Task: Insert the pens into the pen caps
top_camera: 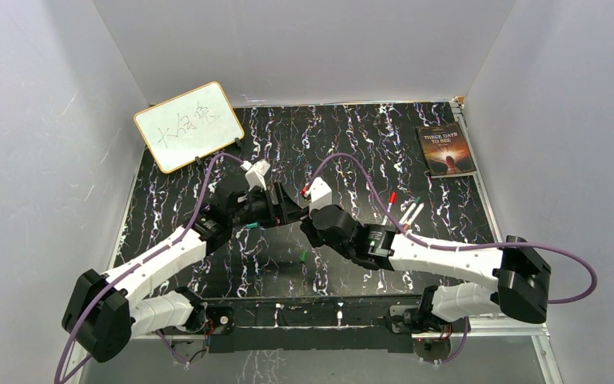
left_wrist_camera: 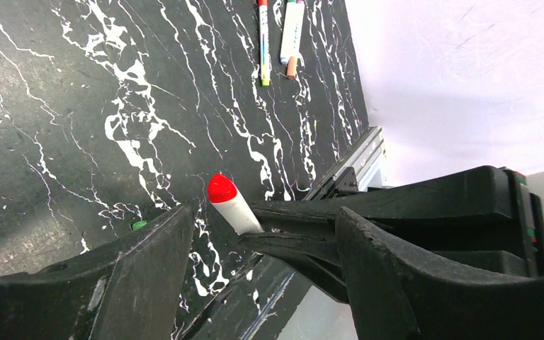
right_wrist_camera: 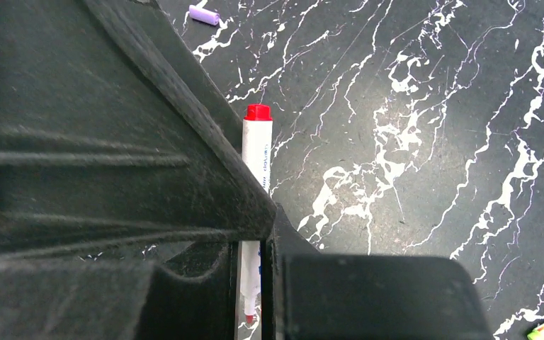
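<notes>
pen (right_wrist_camera: 257, 159) | white barrel, red end | clamped in right gripper (right_wrist_camera: 257, 237)

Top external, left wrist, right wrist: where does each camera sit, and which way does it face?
Top external: above and behind the arms, looking down on the table; left arm and right arm both show.
Left wrist: on the left arm, looking past the open left end effector at the red-ended pen.
Right wrist: on the right arm, looking down past the right end effector, shut on that pen.
Shared: both wrist views show this pen.
</notes>
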You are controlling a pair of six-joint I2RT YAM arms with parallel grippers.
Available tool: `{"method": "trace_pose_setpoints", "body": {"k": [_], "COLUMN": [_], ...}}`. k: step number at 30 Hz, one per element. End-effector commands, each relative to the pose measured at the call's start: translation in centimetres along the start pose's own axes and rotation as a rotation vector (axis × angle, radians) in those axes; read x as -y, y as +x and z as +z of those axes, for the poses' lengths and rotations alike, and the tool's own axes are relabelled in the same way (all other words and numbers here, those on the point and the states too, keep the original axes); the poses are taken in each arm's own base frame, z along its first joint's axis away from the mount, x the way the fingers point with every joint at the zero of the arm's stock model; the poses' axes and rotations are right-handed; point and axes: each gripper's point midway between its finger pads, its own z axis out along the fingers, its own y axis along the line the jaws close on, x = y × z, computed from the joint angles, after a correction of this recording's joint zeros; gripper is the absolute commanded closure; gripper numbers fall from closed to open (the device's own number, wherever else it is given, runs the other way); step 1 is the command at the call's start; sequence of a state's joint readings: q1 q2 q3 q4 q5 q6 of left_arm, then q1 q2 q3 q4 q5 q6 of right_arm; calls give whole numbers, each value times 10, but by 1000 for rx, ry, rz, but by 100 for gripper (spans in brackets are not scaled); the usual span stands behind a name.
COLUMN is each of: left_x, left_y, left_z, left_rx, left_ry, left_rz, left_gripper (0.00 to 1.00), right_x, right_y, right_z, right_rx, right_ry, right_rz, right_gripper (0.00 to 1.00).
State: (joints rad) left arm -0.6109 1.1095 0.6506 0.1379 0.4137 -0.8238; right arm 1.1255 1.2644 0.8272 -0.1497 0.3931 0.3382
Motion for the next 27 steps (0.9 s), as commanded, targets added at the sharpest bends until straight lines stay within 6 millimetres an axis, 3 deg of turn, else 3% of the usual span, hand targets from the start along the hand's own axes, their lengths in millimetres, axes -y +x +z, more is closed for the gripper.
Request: {"method": "trace_pose_setpoints", "body": {"k": [1,13,16,18,21,24,27], "left_x": [8,4,6,7,8,11,13], "left_y": [-4,1,1,0,-2,-3,-3], "left_z": [1,12,14,14,14,13,13], "left_rx": [34,23,30,33,40,40,39], "left_ry": [-12,-36,-23,-19,-20,-13,-8], "left_rz": [20,3,-5,-10,-9,-2,0], "left_gripper": [29,30,34,43,74,92,100], "right_x": [-15,-22,-22,-23,-22,-23,-23], "right_y": [-43,-53,-53,-51,-49,-50,-49], "right_z": [-6,-14,-14,-14,-14,-14,-12], "right_rx": [115,141,139,134,131,133,131], "right_ry": [-56,-99,-103,-106,-105,-107,-106], "right_rz": [22,32,30,31,34,35,34], "right_gripper": [100,100,100,100,100,100,100]}}
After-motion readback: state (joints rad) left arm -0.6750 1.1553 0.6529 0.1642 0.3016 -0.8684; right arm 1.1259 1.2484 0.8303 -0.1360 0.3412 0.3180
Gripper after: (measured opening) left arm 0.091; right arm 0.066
